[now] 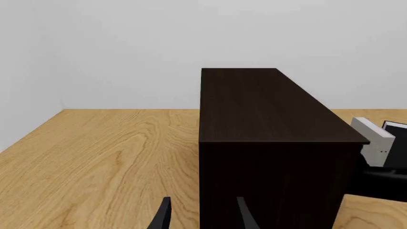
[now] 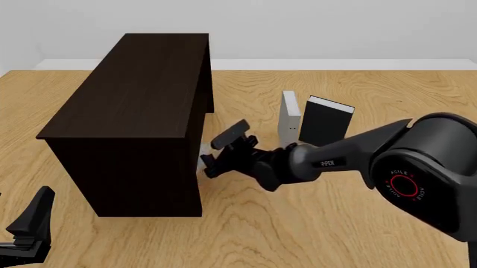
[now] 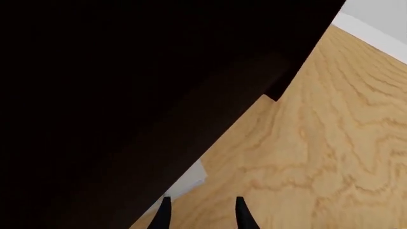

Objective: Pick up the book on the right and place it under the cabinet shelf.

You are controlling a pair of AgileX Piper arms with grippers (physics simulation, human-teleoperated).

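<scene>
Right arm: stretched low across the table (image 2: 313, 223), wrist turned toward the cabinet shelf's (image 2: 130, 106) open side.
Right gripper (image 2: 223, 149): fingers parted, holding nothing, tips just at the cabinet's edge.
Book (image 3: 188, 182): flat on the table just ahead of those fingertips, mostly hidden beneath the cabinet.
Left gripper (image 1: 202, 214): fingers apart, empty, raised, facing the cabinet's end panel.
Behind the right gripper: another grey book (image 2: 289, 118) and a black book (image 2: 325, 121), upright.
</scene>
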